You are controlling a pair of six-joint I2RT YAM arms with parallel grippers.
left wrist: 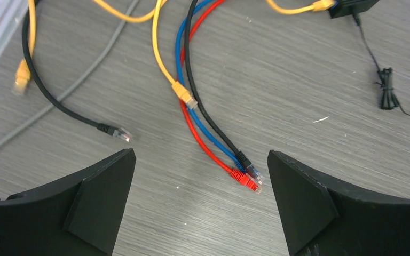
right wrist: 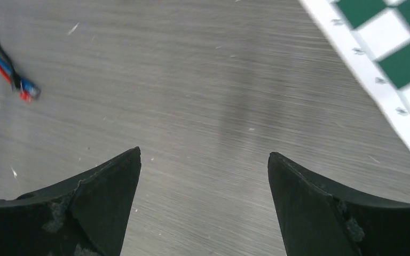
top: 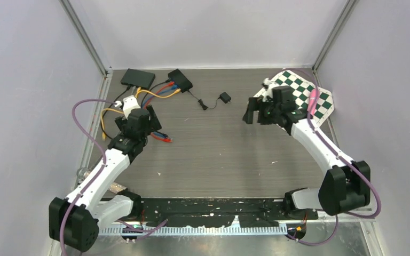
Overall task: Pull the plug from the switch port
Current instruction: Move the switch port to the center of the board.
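A black switch [top: 180, 80] lies at the back left of the table, with a yellow plug [left wrist: 320, 5] seated in its port at the switch's [left wrist: 352, 6] edge. Red, blue and black loose plugs [left wrist: 248, 176] lie together on the table between my left fingers. My left gripper [left wrist: 200, 154] hovers open above them, holding nothing; from above it [top: 139, 121] sits well short of the switch. My right gripper [right wrist: 204, 152] is open over bare table, and from above it [top: 260, 111] hangs at the right.
A second black box [top: 138, 78] sits left of the switch. More loose cable ends, yellow [left wrist: 184, 95] and black [left wrist: 115, 130], trail across the left side. A small power adapter [top: 224, 97] with bundled cord [left wrist: 387, 88] lies mid-table. A checkerboard sheet [top: 320, 101] covers the back right corner.
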